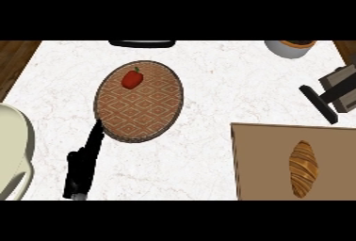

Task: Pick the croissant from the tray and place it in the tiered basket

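The croissant (303,168) lies lengthwise on the brown tray (257,160) at the lower right. The tiered basket (139,101), a woven oval seen from above, sits left of centre with a red pepper (133,78) in its far part. My right hand (319,103) is out of view. My left hand (83,164) rests edge-on at the lower left, fingers up and open, its tips near the basket's near rim.
A white bowl (288,47) stands at the far right corner. A dark flat object (142,43) lies at the counter's far edge. A pale rounded object (10,150) fills the left edge. White marble counter lies between basket and tray.
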